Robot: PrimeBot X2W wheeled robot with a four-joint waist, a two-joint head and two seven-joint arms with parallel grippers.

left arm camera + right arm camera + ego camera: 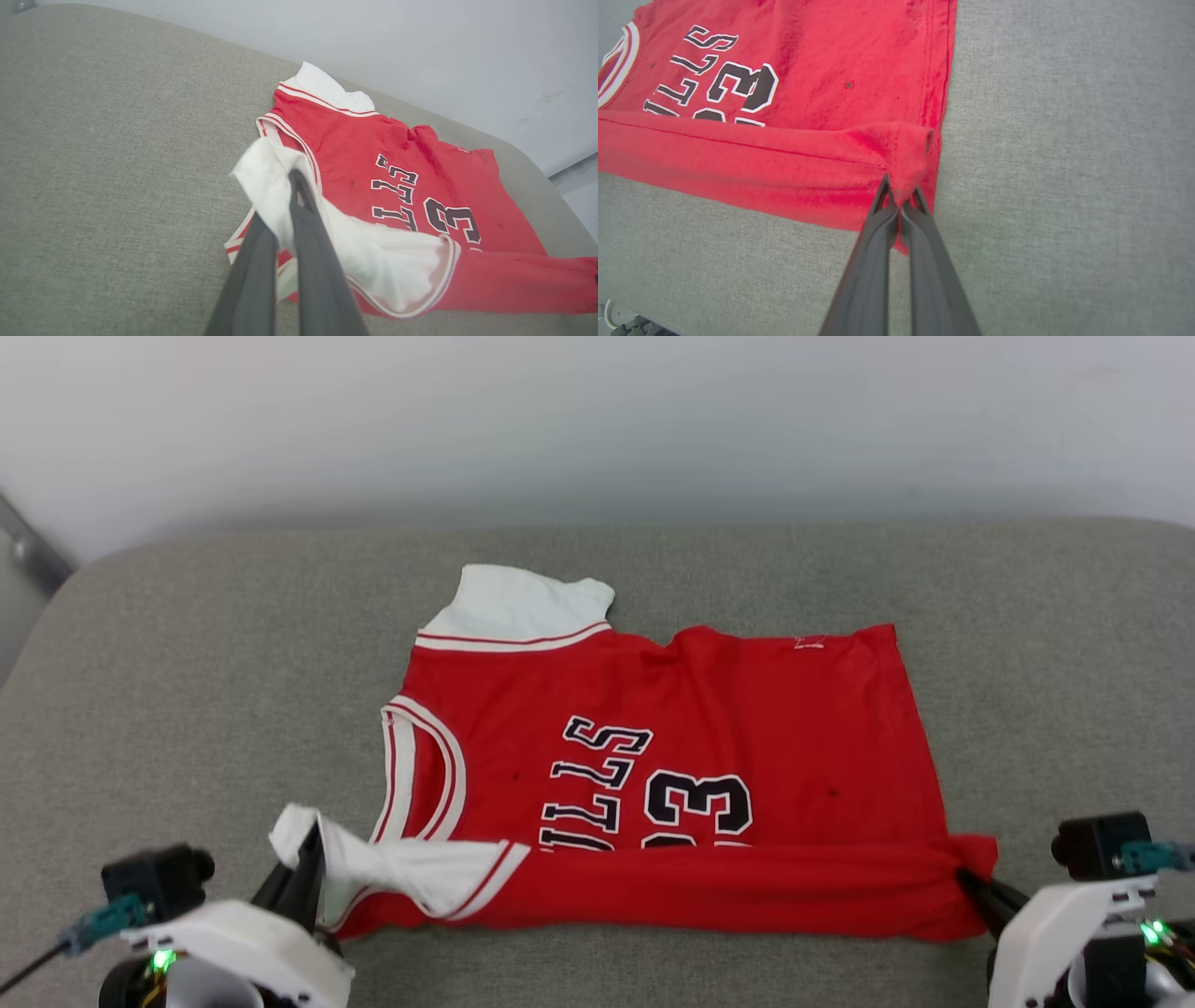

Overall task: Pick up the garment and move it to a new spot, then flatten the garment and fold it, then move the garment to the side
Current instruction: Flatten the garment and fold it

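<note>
The left hand [313, 847] sits low on the robot's left side. Its two long dark fingers [322, 270] are pressed tight together. They pinch the white sleeve of the thin red jersey shirt [747, 709]. The right hand [968, 879] sits low on the right side, squeezed shut too, on the shirt's red corner. Both white wrists [252, 933] point forward.

Head view: mounted high, facing forward and down over the grey upholstered surface [187, 644] to the pale wall [597, 420]. The whole red jersey [728, 709] is in frame at mid-distance.

Left wrist view: low and close, sighting along the left gripper [292, 186] across the jersey's collar end toward the wall.

Right wrist view: close, looking steeply down along the right gripper [901, 196] at the hem corner.

All three views share the black lettering (notably the number 23 [700, 803]).
</note>
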